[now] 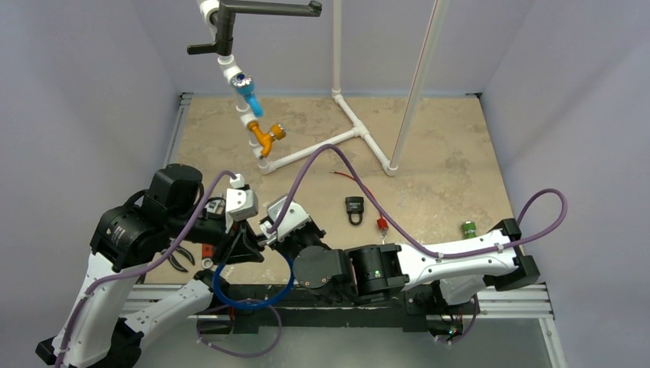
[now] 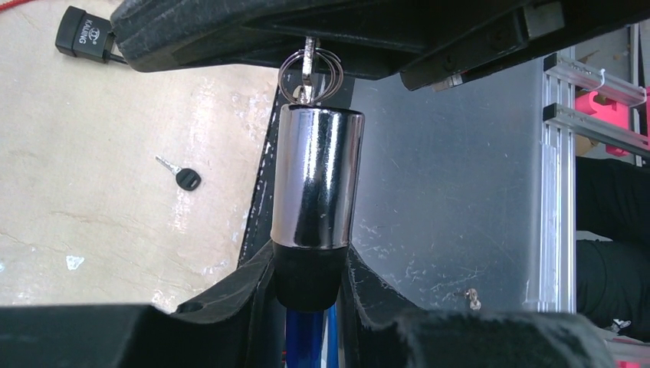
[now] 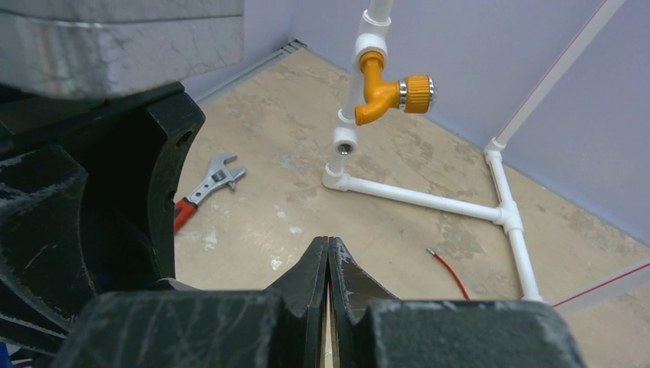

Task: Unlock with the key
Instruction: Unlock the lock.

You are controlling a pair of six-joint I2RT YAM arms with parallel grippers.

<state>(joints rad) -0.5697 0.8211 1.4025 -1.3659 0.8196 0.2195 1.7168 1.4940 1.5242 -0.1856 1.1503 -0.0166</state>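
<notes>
In the left wrist view a chrome cylinder lock with a black base stands upright between the fingers of my left gripper, which is shut on it. Its blue cable loops down toward the arm bases. A key on a wire ring sits in the top of the cylinder. Its head disappears between the shut black fingers of my right gripper, which reaches in from above. In the right wrist view that gripper shows pressed-together jaws, with the key hidden from this side.
A black padlock, a red-tagged key and a green object lie right of the grippers. A second black-headed key lies on the table. Pliers and a wrench are to the left. A PVC frame with an orange valve stands behind.
</notes>
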